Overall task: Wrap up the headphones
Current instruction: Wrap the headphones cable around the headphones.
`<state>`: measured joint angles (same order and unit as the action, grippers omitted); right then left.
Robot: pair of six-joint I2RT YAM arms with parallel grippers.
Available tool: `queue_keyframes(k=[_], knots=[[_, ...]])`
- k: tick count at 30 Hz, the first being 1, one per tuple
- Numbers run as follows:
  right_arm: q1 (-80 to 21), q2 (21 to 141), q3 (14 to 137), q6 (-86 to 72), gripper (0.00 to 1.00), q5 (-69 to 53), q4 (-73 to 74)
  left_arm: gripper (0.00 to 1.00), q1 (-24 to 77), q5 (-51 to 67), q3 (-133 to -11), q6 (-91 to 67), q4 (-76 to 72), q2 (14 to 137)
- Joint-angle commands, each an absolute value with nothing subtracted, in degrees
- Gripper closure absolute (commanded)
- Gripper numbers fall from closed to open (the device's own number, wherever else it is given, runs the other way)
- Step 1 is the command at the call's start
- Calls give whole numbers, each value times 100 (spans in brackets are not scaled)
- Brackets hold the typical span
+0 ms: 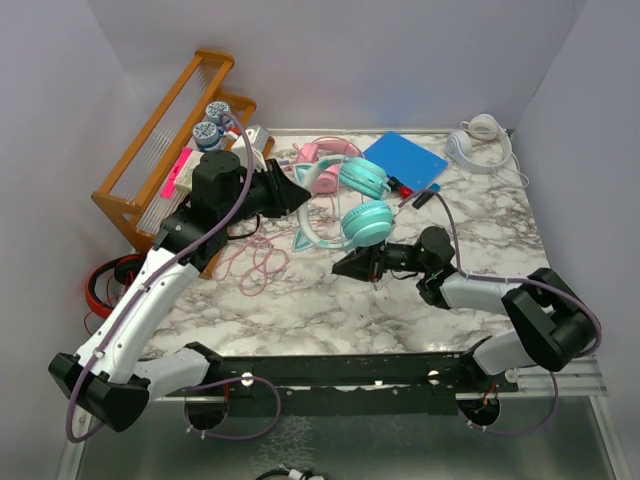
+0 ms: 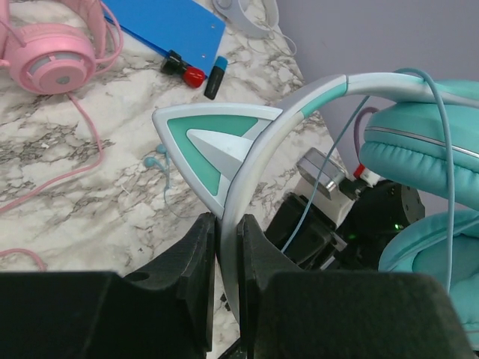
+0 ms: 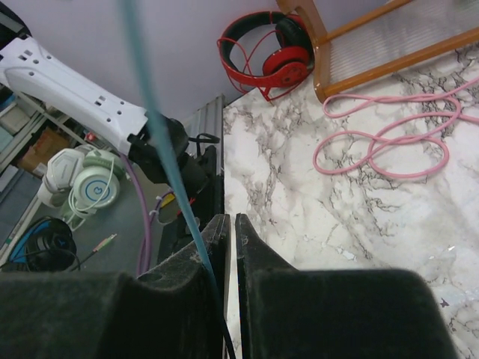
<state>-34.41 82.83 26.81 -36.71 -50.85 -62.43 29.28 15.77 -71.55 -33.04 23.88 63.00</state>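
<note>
Above the worktop [image 2: 37,134], your left hand [image 2: 227,228] clamps the teal headphones [image 2: 423,149] by the headband [image 2: 266,146]; your right hand [image 3: 230,224], nearly closed, pinches their cable [image 3: 161,134].

Bright, even, diffuse light from above; soft faint shadows on marble bench [image 1: 300,300]. No hard glare. Top view sharp, mild bowing at edges. Wrist views: left claw [image 2: 227,226], right claw [image 3: 230,222] dark, detail lost; teal headband [image 2: 258,161] crisp; teal cord [image 3: 139,60] blurred near lens.
</note>
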Motion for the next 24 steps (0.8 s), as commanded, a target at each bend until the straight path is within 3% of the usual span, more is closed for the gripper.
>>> queue_keyframes(k=[1,8,24], knots=[[-3494,8033,2532,-3759,84,-5350,-6507,100,2655,994,-7720,-3667,2604,6461],[-3885,7506,2436,-3559,91,-5184,-5936,100,2312,107,-7563,-4032,2988,6762],[-4192,6570,3671,-3272,87,-5376,-3990,100,2232,-1990,-6841,-3162,3106,6530]])
